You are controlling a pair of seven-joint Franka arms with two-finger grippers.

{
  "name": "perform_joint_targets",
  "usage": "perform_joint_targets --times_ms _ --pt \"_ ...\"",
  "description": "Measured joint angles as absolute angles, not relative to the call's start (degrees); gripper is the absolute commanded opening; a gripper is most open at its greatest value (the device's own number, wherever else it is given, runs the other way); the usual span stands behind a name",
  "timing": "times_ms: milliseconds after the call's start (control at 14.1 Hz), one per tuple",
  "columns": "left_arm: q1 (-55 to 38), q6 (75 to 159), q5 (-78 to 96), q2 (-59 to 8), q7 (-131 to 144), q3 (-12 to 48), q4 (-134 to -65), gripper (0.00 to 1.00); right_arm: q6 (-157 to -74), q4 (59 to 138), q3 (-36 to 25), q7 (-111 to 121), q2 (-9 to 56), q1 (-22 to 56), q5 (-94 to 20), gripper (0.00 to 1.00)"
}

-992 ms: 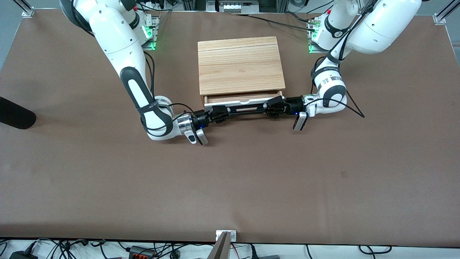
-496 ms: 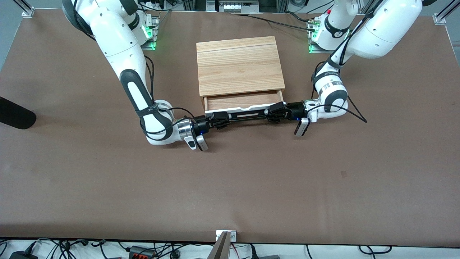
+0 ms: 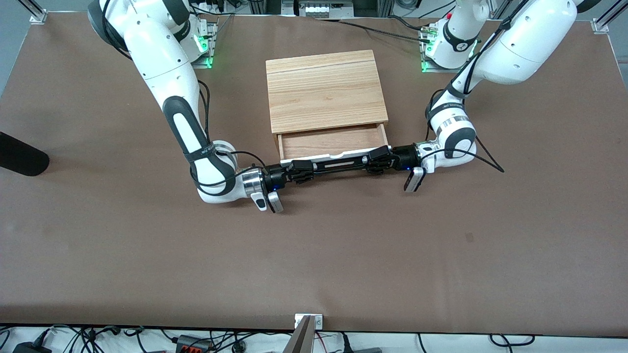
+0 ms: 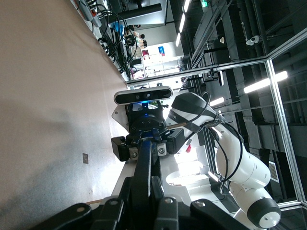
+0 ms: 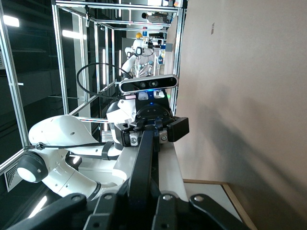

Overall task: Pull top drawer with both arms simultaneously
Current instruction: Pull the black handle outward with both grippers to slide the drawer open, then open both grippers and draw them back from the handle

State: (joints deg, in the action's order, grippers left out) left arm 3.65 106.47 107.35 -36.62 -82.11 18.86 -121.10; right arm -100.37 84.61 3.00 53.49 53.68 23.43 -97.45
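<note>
Gripping the top drawer (image 3: 329, 141) handle (image 3: 338, 165) ends, left gripper (image 3: 377, 162) and right gripper (image 3: 299, 172) jaws closed.

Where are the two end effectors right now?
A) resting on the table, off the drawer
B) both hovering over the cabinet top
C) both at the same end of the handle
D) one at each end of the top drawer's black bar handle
D: the left end effector is shut on the end of the black bar handle toward the left arm, the right end effector on the other end, with the top drawer partly out.
</note>
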Motion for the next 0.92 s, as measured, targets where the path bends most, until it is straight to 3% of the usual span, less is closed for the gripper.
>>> perform_joint_targets --times_ms 142,212,283,354,425,496,921 --pt "3.7 106.5 107.4 -36.7 -82.0 18.9 -121.0 0.01 -100.4 84.5 3.0 53.5 53.8 23.4 -97.4 0.08" --pt "3.7 106.5 107.4 -36.8 -82.0 18.9 -120.9 0.01 -100.4 84.4 3.0 53.4 53.8 23.4 -97.4 0.48" --pt "3.7 106.4 107.4 -36.8 -81.9 18.9 -120.9 0.01 -100.4 84.4 3.0 53.4 53.9 23.4 -97.4 0.99" --pt "3.7 106.3 107.4 -36.9 -81.9 18.9 -120.9 0.06 -100.5 84.3 3.0 53.2 53.9 23.4 -97.5 1.0" --pt "3.7 106.3 107.4 -37.0 -81.9 18.9 -120.8 0.31 -100.7 84.2 3.0 52.5 54.1 23.4 -97.4 1.0" --pt "3.7 106.2 107.3 -37.0 -81.9 18.9 -120.8 0.99 -101.3 84.0 2.9 51.6 54.3 23.3 -97.7 1.0" --pt "2.6 104.7 107.3 -37.8 -88.0 19.8 -121.2 1.0 -104.5 79.6 2.5 48.4 55.8 21.1 -99.0 1.0"
